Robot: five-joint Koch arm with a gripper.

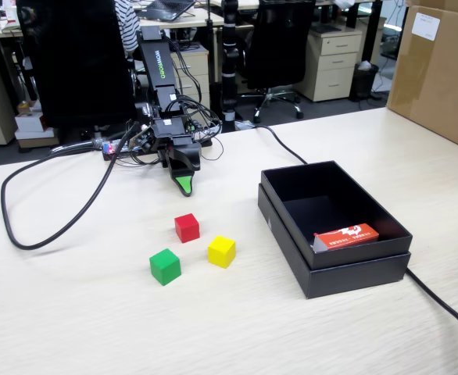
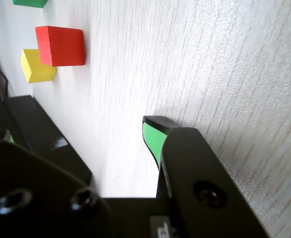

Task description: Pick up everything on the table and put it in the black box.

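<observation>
Cubes lie loose on the desk, three of them in a small cluster, none touching another: the red cube sits nearest the arm, the yellow cube just beside it toward the right of the fixed view, and the green cube closest to the camera on the left. In the wrist view the red cube and yellow cube appear at the upper left, with only a sliver of the green cube at the top edge. To the right of the cubes in the fixed view stands the black box, well apart from them, its low walls rising from a wider stepped base; an orange-red packet with white print lies inside against the near wall. The claw points down at the desk behind the red cube, apart from it, and grips nothing. Its green-lined fingertip shows in the wrist view, but whether the jaws are parted or closed cannot be told. A black cable loops across the desk on the left, and another runs past the box on the right. A brown carton stands at the far right.
</observation>
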